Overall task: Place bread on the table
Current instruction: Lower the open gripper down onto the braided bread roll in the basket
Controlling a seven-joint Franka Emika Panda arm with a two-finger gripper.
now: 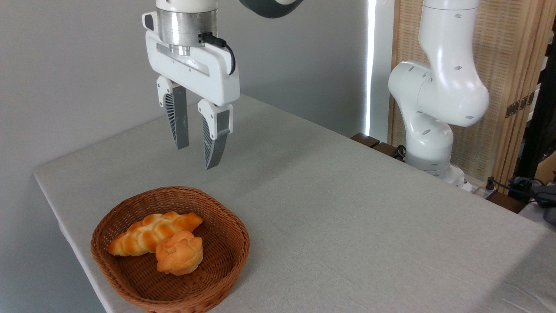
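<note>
Basket (pixel 130 278) is lying below the gripper (pixel 197 156), holding bread (pixel 147 234) beside a bun (pixel 180 254); gripper is hanging fully open, empty, table (pixel 347 217) placement pending.

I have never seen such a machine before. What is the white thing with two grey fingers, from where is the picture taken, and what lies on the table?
The white machine is a robot arm bolted at the table's far right. Its end effector, two grey fingers, hangs open in the air above the basket and holds nothing. There is one picture, from a fixed camera in front of the table, looking slightly down. On the grey table stands a brown wicker basket. Inside it lie a long braided bread and a smaller round bun, touching each other. The bread is not yet on the table.
</note>
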